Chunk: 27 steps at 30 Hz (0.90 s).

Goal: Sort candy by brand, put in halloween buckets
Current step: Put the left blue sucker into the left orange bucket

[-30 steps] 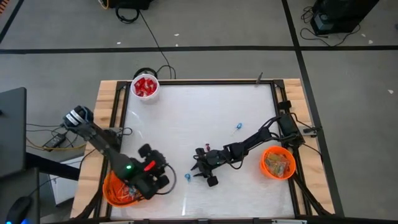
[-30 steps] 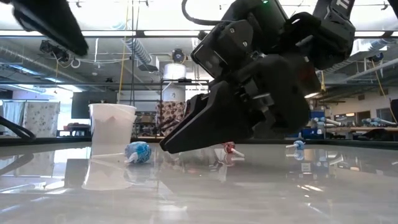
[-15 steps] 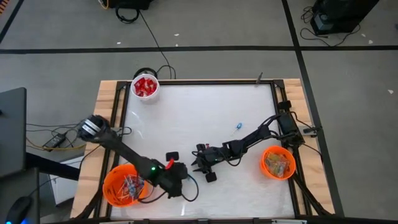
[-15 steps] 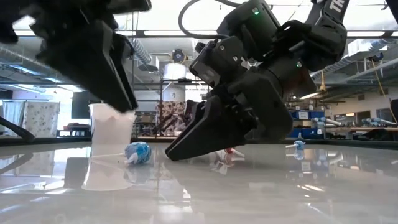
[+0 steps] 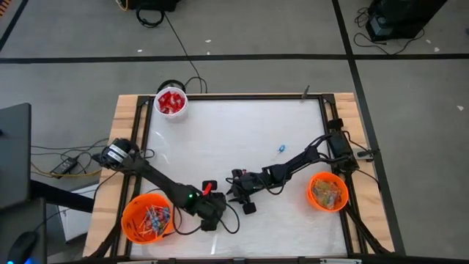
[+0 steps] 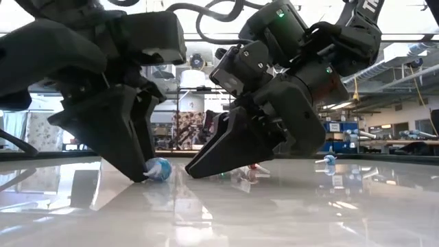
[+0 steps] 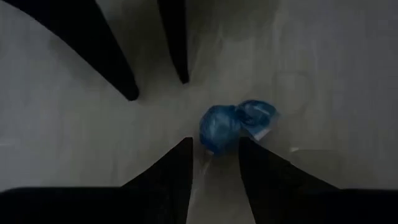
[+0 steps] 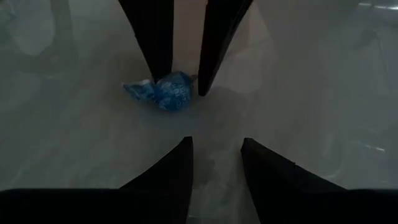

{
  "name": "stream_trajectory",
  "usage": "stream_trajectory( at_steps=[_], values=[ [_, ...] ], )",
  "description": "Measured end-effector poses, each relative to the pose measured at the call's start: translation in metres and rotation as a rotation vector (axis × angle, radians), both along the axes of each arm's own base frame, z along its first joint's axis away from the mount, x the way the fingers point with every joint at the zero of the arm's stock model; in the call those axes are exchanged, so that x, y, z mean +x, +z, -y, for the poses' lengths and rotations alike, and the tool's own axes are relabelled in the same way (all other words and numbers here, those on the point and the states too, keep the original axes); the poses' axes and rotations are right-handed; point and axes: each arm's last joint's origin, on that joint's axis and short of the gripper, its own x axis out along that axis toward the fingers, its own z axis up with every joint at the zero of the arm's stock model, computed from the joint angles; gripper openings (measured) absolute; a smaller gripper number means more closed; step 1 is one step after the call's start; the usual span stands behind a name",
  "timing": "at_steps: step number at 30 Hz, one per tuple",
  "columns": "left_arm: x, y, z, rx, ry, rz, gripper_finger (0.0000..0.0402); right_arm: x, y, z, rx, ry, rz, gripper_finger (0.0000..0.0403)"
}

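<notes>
Left gripper [image 7: 214, 146] straddles blue-wrapped lollipop [image 7: 233, 124] (crinkled).

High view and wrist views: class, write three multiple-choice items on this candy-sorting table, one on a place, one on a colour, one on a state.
1. Where is the white pail of red candy?
A far left corner
B table centre
C near right corner

2. What colour is the lollipop at the left hand?
A green
B blue
C yellow

3. The left hand's fingers are:
A clamped on the lollipop
B apart, lollipop just ahead
C inside a bucket

Key: 1 A, it stands at the table's far left edge. 2 B, wrapper is blue. 3 B, a gap shows between them.
</notes>
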Motion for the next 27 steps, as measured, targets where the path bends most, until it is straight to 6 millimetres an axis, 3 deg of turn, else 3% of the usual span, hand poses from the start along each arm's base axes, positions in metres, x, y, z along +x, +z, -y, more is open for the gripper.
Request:
stream_trajectory(
  at_steps=[5,11,18,21,27],
  values=[
    [-0.002,-0.005,-0.005,-0.022,-0.028,-0.024,0.0107,0.0,0.0,0.004,-0.002,0.001,-0.003,0.0151],
    [0.0,-0.006,-0.007,-0.025,-0.055,-0.018,0.0014,0.0,0.0,0.004,-0.007,-0.004,-0.007,0.0151],
    [-0.005,0.0,-0.011,0.027,-0.02,-0.026,0.0018,-0.001,0.004,0.005,-0.025,-0.019,-0.011,0.0151],
    [-0.025,0.013,-0.02,0.084,0.026,-0.126,0.0018,-0.001,0.004,0.007,-0.038,-0.025,-0.009,0.0151],
    [-0.061,0.065,-0.027,0.073,0.132,-0.127,0.0018,-0.001,0.003,0.012,-0.041,-0.037,-0.027,0.0151]
  ],
)
